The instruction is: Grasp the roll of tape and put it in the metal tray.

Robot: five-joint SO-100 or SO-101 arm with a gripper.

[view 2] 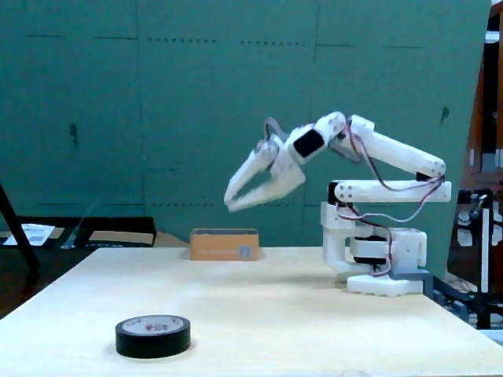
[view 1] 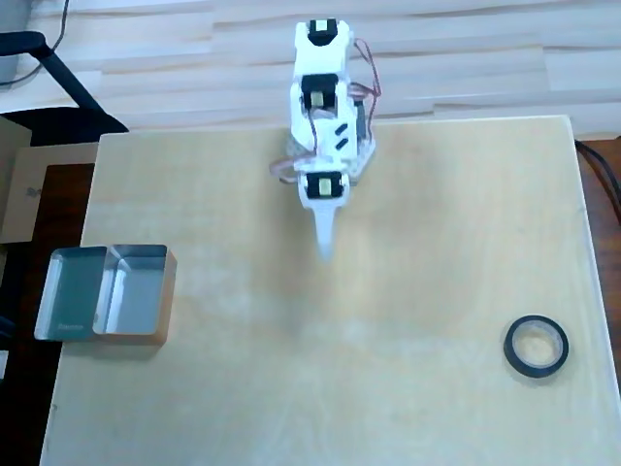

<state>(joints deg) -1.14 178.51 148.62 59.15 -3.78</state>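
The claw [view 2: 229,202] hangs in the air above the worktop [view 1: 408,223], its two fingers slightly parted and gripping nothing. Taking the roll of tape [view 1: 536,347] as the landmark: it lies flat on the worktop, alone, with its open centre facing up. In the overhead view the claw is well apart from it, up and to the left, near the arm's base at the top edge of the worktop. The metal tray [view 1: 105,294] sits farther still from the tape, over at the worktop's left edge, on the other side of the claw. In the fixed view the tape [view 2: 153,335] lies low in the foreground, with the claw raised behind it. I judge the reach has barely begun: the arm must swing toward the tape and drop before any grasp.
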